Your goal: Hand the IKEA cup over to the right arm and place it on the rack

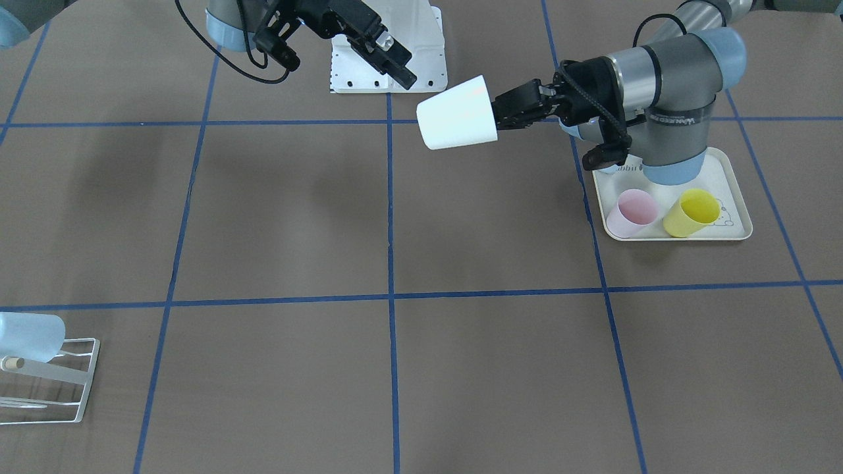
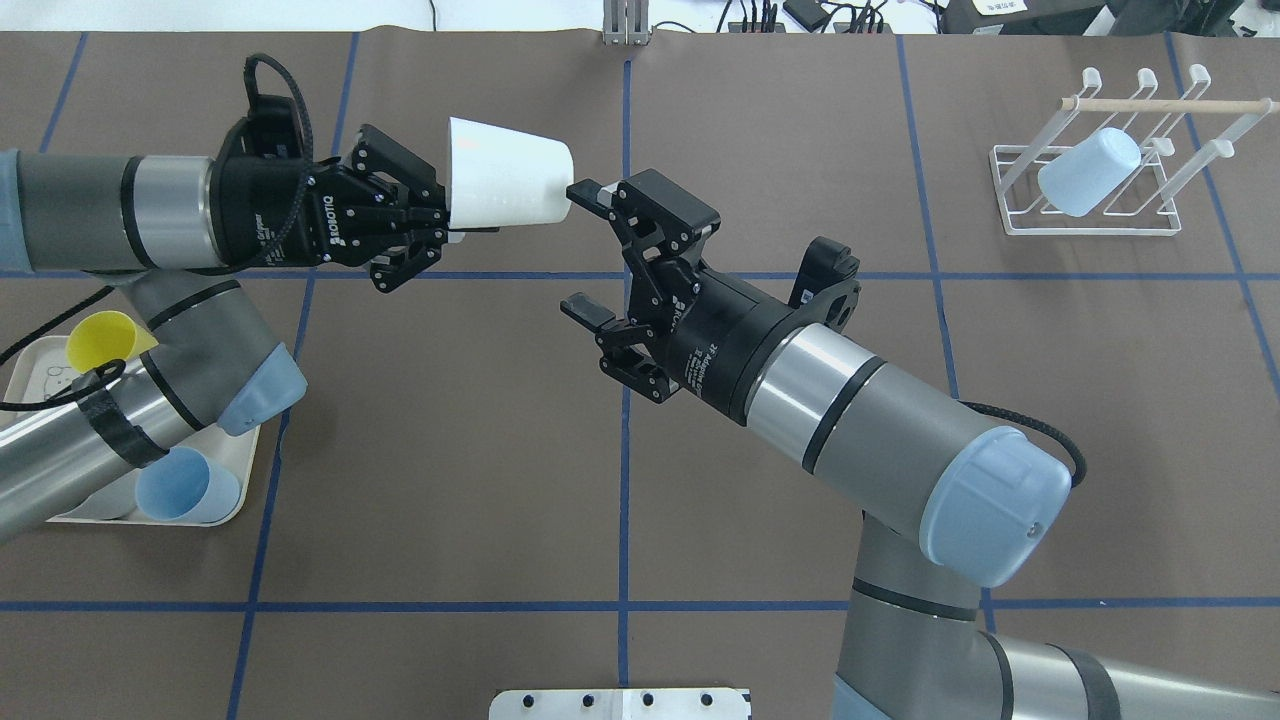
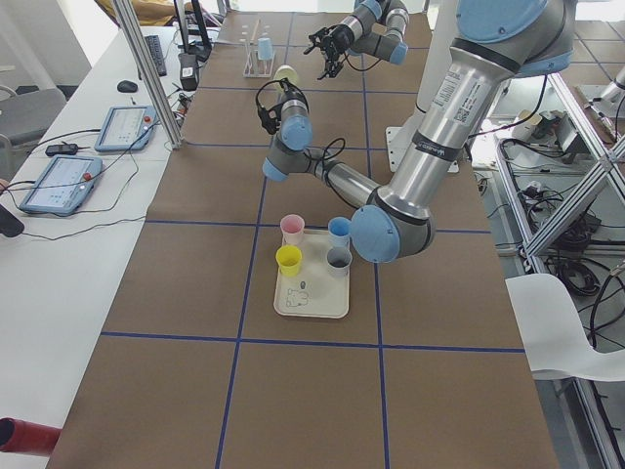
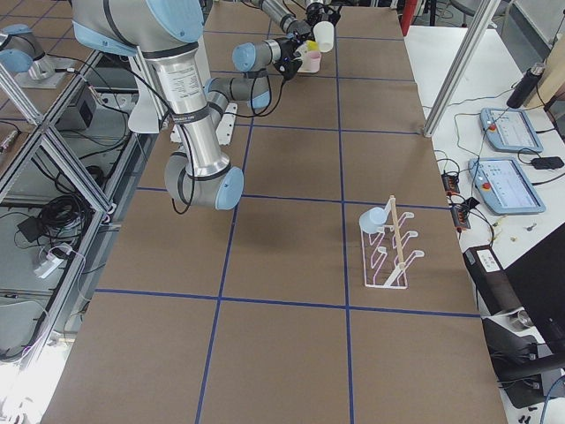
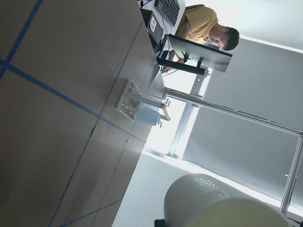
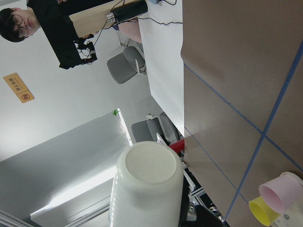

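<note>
The white IKEA cup (image 2: pixel 508 183) lies sideways in the air, held by its rim in my left gripper (image 2: pixel 447 216), which is shut on it. It also shows in the front view (image 1: pixel 457 113), with the left gripper (image 1: pixel 507 112) to the right of it. My right gripper (image 2: pixel 588 250) is open with its jaws wide, just right of the cup's base; its upper finger (image 2: pixel 590 191) is close to the base and I cannot tell if it touches. The right wrist view looks at the cup's base (image 6: pixel 149 175). The white wire rack (image 2: pixel 1090 205) stands at the far right and holds a pale blue cup (image 2: pixel 1088 172).
A cream tray (image 2: pixel 232 495) at the left, under the left arm, holds a yellow cup (image 2: pixel 100 338) and a blue cup (image 2: pixel 186 490); a pink cup (image 1: pixel 631 212) also shows there. A white base plate (image 1: pixel 428 59) lies near the robot. Operators sit beyond the table.
</note>
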Robot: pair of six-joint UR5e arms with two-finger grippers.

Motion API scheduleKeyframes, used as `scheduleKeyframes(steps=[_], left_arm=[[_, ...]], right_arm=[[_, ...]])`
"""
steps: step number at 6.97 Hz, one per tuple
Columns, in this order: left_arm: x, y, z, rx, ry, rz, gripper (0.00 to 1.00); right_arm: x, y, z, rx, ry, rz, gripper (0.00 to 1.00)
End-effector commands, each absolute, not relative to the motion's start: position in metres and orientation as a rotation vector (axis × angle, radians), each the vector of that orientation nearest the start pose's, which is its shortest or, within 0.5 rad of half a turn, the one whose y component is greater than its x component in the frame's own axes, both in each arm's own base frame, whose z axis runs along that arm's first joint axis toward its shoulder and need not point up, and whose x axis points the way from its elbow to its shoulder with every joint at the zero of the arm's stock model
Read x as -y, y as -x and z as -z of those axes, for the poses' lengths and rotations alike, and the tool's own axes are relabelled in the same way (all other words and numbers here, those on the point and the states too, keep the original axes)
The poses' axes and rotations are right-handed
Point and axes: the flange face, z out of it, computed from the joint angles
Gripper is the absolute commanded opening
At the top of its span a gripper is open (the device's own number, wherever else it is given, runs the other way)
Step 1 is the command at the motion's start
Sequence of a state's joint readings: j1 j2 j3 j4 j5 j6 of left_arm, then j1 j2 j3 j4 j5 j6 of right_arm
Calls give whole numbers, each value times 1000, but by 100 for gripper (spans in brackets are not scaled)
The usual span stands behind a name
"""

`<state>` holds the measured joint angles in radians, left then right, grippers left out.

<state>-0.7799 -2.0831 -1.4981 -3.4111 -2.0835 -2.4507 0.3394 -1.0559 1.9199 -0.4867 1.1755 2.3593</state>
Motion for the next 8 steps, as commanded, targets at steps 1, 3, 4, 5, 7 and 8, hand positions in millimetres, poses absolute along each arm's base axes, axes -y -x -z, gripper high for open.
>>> scheduleKeyframes(steps=[1, 3, 4, 5, 7, 8], left_arm=[[442, -353, -227, -2169, 412, 320, 0], [437, -353, -222, -2180, 416, 301, 0], [430, -357, -218, -2184, 430, 286, 0], [427, -359, -217, -2189, 426, 277, 0], [426, -359, -217, -2189, 423, 271, 0], [424, -357, -214, -2195, 423, 265, 0]], right_arm=[[339, 425, -108, 2078, 169, -1114, 100], [340, 425, -109, 2075, 166, -1116, 100], [342, 425, -110, 2073, 162, -1118, 100], [343, 424, -110, 2074, 159, -1120, 100], [345, 425, -111, 2071, 156, -1122, 100], [345, 426, -112, 2068, 155, -1122, 99]])
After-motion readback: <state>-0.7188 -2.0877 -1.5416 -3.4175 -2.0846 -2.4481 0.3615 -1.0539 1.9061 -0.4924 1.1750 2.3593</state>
